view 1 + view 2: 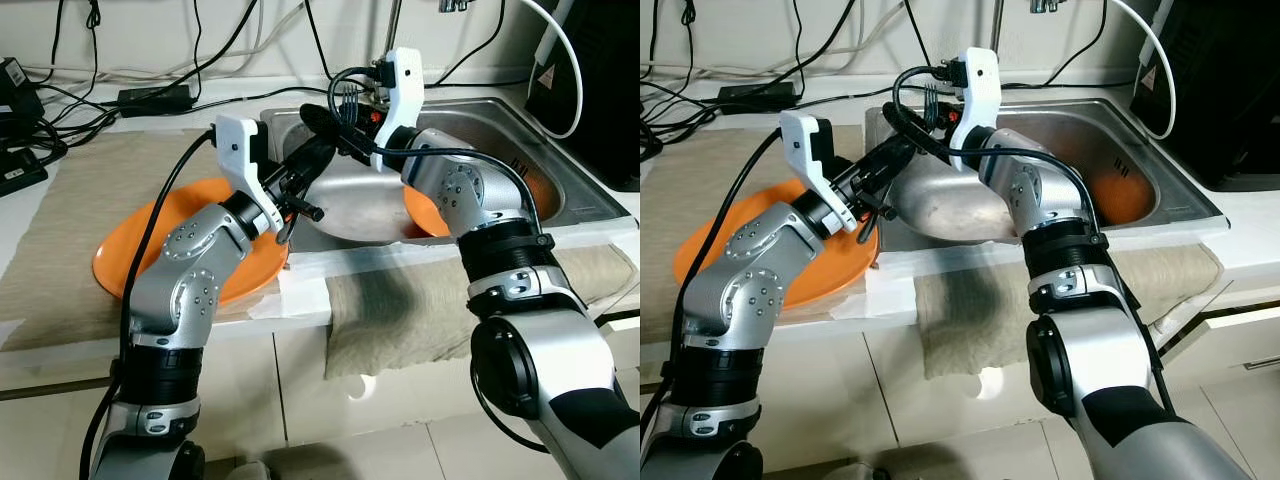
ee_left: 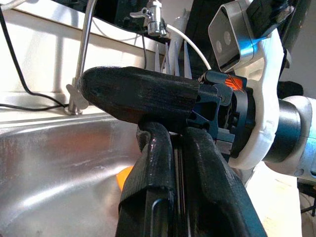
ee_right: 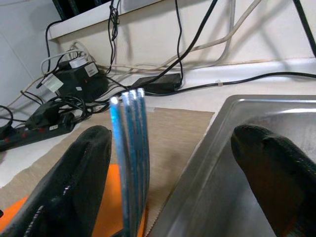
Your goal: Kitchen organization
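- Left eye view: the 2 pincers meet above the left rim of the sink [image 1: 575, 195]. The fork [image 1: 347, 100] stands upright between them, tines toward 12 o'clock. The left pincer [image 1: 322, 140] comes in from 8 o'clock and the right pincer [image 1: 335, 118] from 4 o'clock. Both are touching or just beside the fork. The sink's steel basin [image 1: 365, 205] lies below them, and an orange plate [image 1: 120, 260] sits on the table at 9 o'clock from the basin.
- Right eye view: the same meeting, with the fork [image 1: 932, 98] sticking up past the black fingers. A second orange dish [image 1: 1120, 200] lies in the far corner of the sink, at 3 o'clock.
- Left wrist view: the left pincer's fingers [image 2: 158, 168] are pressed narrowly together on a thin stem running between them, which I judge to be the fork handle. The tines [image 2: 170, 57] rise at 12 o'clock, behind a thick finger of the right pincer lying crosswise.
- Right wrist view: the right pincer's 2 fingers [image 3: 74, 182] stand wide apart, with the fork [image 3: 131, 148] rising between them nearer the 9 o'clock finger and touching neither.
- Judgement: this reads as a handover. The fork's long axis is vertical and the left arm has it, so the coming move is probably the right pincer taking it while the left pincer holds still.
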Robot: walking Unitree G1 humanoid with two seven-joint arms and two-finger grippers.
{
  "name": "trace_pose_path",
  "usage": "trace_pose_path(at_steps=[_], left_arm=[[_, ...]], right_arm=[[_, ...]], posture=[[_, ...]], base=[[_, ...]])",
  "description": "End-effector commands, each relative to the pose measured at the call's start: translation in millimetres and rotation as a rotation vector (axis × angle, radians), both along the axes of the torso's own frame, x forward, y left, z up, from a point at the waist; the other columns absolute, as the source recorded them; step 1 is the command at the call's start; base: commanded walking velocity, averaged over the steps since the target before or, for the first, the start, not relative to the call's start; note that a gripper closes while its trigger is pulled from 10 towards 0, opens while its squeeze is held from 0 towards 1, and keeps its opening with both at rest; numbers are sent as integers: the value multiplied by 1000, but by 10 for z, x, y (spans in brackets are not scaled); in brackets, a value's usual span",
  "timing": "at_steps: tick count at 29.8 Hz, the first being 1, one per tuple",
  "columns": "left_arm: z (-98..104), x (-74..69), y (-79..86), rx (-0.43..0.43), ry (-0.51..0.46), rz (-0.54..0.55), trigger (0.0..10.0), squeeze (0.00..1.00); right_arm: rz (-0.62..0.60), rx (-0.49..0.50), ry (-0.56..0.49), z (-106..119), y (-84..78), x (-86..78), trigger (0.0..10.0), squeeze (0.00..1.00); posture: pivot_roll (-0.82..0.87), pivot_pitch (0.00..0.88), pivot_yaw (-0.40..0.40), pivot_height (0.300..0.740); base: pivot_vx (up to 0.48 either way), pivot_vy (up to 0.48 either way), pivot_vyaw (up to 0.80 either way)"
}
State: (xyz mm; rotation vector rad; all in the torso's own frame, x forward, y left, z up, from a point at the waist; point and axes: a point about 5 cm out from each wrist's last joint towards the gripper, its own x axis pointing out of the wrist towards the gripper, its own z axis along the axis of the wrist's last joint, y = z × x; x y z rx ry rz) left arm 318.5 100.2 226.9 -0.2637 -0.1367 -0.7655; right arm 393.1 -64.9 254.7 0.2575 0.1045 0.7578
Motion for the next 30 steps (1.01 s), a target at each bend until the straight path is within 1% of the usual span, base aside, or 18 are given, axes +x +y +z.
trace_pose_path(at_steps=[1,9,13,16,22,30], left_arm=[[383,-167,-224,-60,-169,-150,0,0],[389,-189,-237,-57,-172,-160,0,0],[372,-172,-214,-45,-168,-153,0,0],[365,-150,-201,-20,-175,-143,0,0],[345,-129,-183,-11,-171,-137,0,0],[304,-106,-177,19,-166,-123,0,0]], right_arm=[[-26,-31,61,-133,-12,4,0,0],[-34,-9,66,-128,-10,0,0,0],[-35,3,57,-113,-22,-6,0,0],[-38,9,45,-108,-34,-18,0,0],[-47,10,34,-111,-48,-23,0,0],[-88,16,19,-90,-108,-3,0,0]], posture=[[17,0,0,740],[16,0,2,740],[13,0,5,740],[9,0,8,740],[6,0,11,740],[-1,0,15,740]], base=[[0,0,0],[0,0,0],[0,0,0],[0,0,0],[0,0,0],[0,0,0]])
